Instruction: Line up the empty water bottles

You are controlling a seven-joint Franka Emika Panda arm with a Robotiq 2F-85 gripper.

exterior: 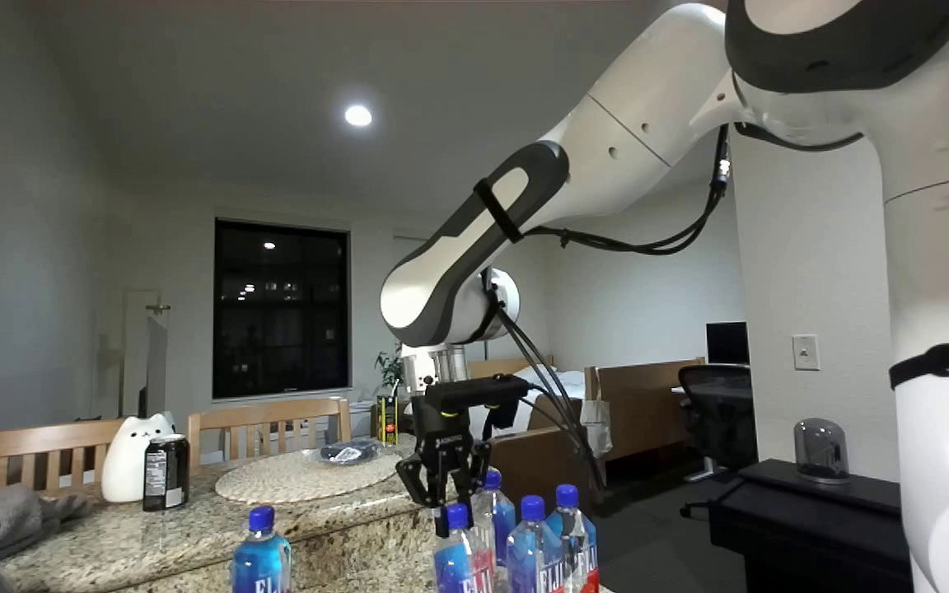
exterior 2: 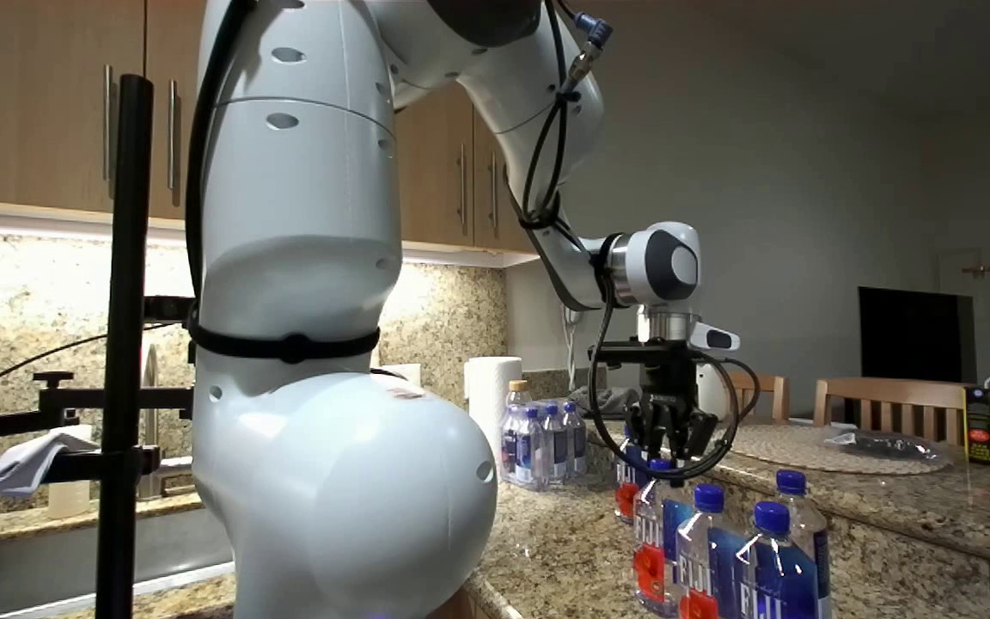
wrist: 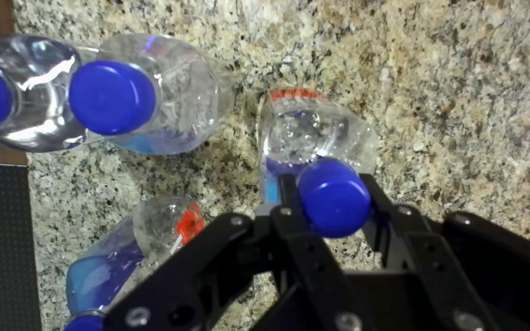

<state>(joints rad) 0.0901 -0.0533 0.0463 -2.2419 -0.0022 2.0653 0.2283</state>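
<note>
Gripping one water bottle (wrist: 318, 133) by its blue cap (wrist: 335, 204): end effector (wrist: 328, 189), a finger on either side. Bottle near upright; base contact with the table (wrist: 449, 138) unclear. Three more bottles (wrist: 177, 101) stand near it. In an exterior view, a separate group of bottles (exterior 2: 532, 456) stands just beside a paper towel roll (exterior 2: 491, 408).

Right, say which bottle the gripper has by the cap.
The rightmost bottle in the wrist view: the gripper holds its blue cap, while the two bottles at upper left and the one at lower left are not gripped.
</note>
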